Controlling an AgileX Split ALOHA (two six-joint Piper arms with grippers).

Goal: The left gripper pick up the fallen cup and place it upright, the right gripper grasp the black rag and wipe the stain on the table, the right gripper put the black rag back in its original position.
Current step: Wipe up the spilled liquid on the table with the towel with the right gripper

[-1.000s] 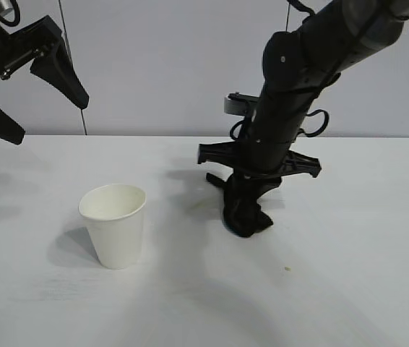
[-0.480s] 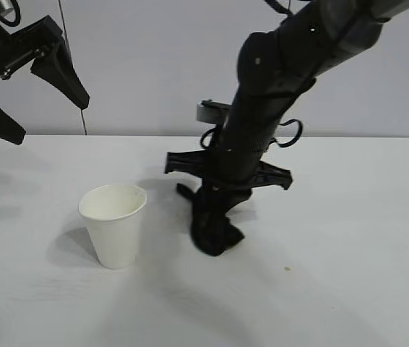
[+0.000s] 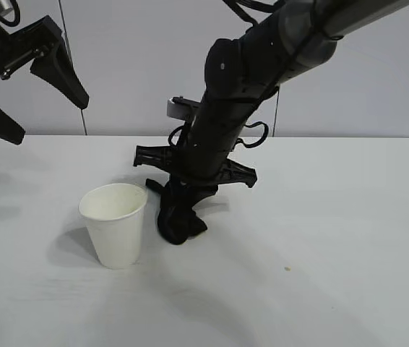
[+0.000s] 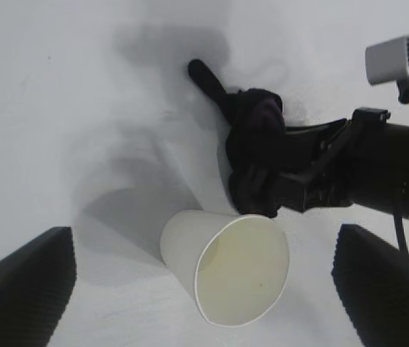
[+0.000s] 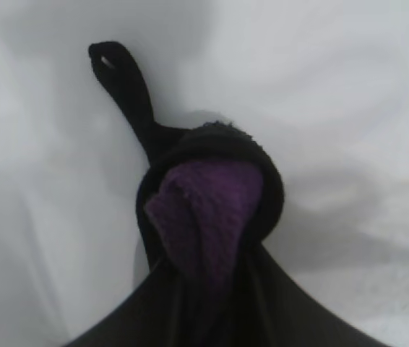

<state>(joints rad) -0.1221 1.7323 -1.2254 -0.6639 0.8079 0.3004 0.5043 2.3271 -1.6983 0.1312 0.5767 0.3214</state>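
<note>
A plain white tapered paper cup stands upright on the wide white table, its rolled rim facing up. Just beside the cup, on the side toward the right arm, the right gripper points steeply down and is clamped narrowly on a small bunched black rag with purplish folds. The lower end of the rag touches the table close to the cup's base, though rag and cup stay slightly apart. In the right wrist view a thin black loop of the rag lies flat on the table beyond the bunched part. The left gripper hangs well above and away from the cup, on the side opposite the rag, its jaws spread wide and holding nothing. A tiny brown speck sits on the table well apart from the cup, past the rag.
</note>
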